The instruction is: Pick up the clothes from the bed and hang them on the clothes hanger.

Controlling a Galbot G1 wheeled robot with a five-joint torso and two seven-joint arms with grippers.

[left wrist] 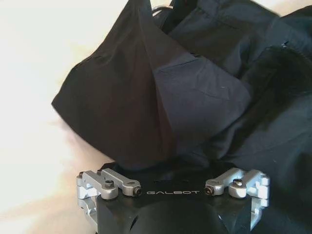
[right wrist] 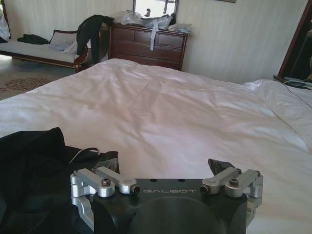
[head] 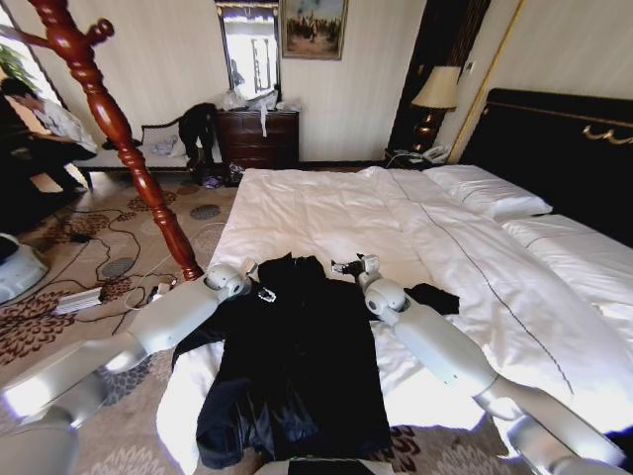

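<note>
— From the head view, where did things stand?

— The clothes [head: 292, 366] lay spread across the foot of the bed [head: 326, 213]. The left end effector [head: 259, 280] was down at the collar edge, the right end effector [head: 352, 265] just beside the other shoulder. The clothes hanger [head: 119, 134] stood well apart, off the bed's left side.

— And the left wrist view?

— Dark folds of the clothes [left wrist: 195, 97] bunched right against the left end effector [left wrist: 173, 176]. Its linkages were spread wide, but cloth hid the tips; it wasn't pinching fabric yet.

— The right wrist view?

— The right end effector [right wrist: 168, 187] sat low over the white duvet [right wrist: 161, 107], the clothes [right wrist: 34, 170] to one side. It was open.

— How would you do it well?

— I'd judge each side needed a deep bite near the collar, then an even lift, so the soft cloth wouldn't slip or drag the duvet.
</note>
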